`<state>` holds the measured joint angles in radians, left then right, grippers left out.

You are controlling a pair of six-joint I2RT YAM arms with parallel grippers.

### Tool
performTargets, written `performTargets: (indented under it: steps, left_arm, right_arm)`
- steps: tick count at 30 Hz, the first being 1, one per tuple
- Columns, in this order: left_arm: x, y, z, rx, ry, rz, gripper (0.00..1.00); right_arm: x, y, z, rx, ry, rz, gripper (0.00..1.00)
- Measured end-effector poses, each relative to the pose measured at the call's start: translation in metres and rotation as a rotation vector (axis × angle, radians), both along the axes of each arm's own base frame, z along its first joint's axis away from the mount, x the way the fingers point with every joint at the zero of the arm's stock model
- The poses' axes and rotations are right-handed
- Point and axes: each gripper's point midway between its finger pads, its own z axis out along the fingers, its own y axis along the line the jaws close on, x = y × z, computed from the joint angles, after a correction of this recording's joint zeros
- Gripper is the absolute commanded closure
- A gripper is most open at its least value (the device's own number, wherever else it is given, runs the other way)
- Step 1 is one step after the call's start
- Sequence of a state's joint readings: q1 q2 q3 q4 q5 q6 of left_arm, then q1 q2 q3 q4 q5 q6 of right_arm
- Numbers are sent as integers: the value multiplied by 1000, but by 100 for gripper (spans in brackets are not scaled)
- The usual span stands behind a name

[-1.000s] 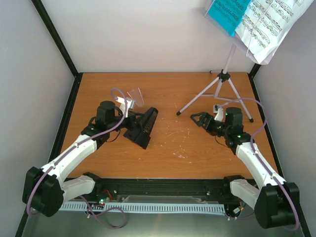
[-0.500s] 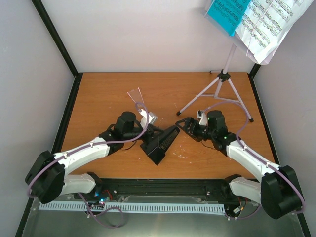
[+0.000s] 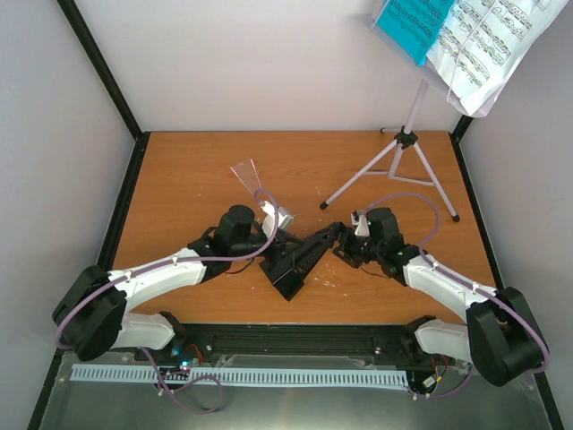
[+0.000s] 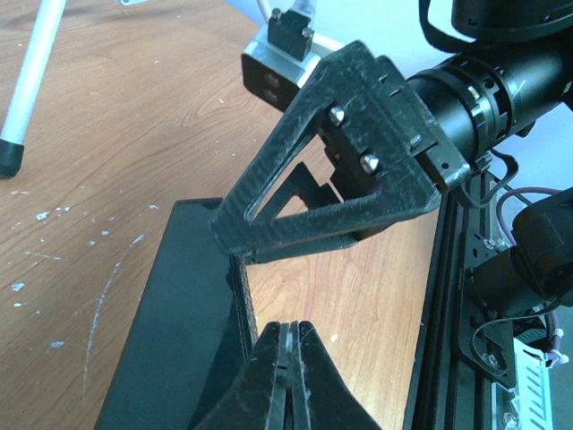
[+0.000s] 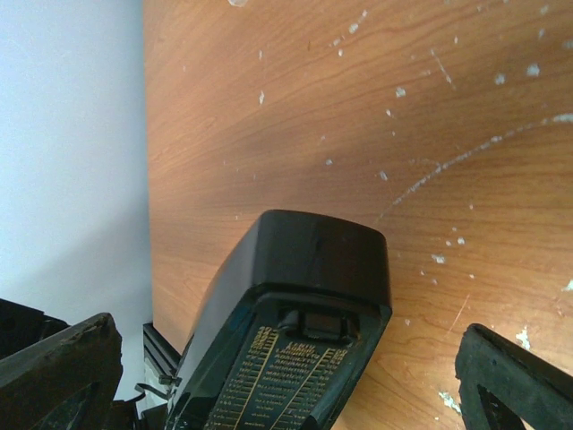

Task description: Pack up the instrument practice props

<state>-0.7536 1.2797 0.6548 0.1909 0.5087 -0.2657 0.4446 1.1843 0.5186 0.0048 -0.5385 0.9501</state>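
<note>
Far left on the worktop (image 3: pixel 179 170) a small clear piece (image 3: pixel 246 170) lies alone; next, the left hand (image 4: pixel 287 340) is pinched tight on the thin edge of the black metronome (image 3: pixel 300 260), which sits slanted just off the wood near the middle front; its narrow top pokes between the fingers of the right hand (image 3: pixel 338 242), spread wide on either side and not touching it; further right the music stand (image 3: pixel 407 139) is upright on its tripod at the back right corner, the teal folder (image 3: pixel 412 22) and sheet music (image 3: pixel 492 40) on its desk.
</note>
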Motion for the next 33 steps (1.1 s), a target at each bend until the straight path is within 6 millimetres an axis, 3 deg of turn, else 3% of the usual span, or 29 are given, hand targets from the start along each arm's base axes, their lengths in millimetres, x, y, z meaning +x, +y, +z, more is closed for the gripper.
performTargets:
  steps: [13, 20, 25, 29, 33]
  left_arm:
    - [-2, -14, -3, -6, -10, 9, 100]
    - [2, -17, -5, -7, -12, 28, 100]
    - [4, -18, -4, -13, -16, 31, 100]
    - [3, -19, -2, -21, -20, 27, 100]
    - [3, -20, 1, -35, -25, 21, 100]
  right_arm:
    - [-3, 11, -21, 26, 68, 25, 16]
    - [-4, 20, -18, 44, 52, 53, 27]
    - [-3, 23, -18, 49, 46, 56, 26]
    - [-3, 25, -20, 51, 51, 59, 9]
    - [-1, 26, -25, 46, 57, 61, 13]
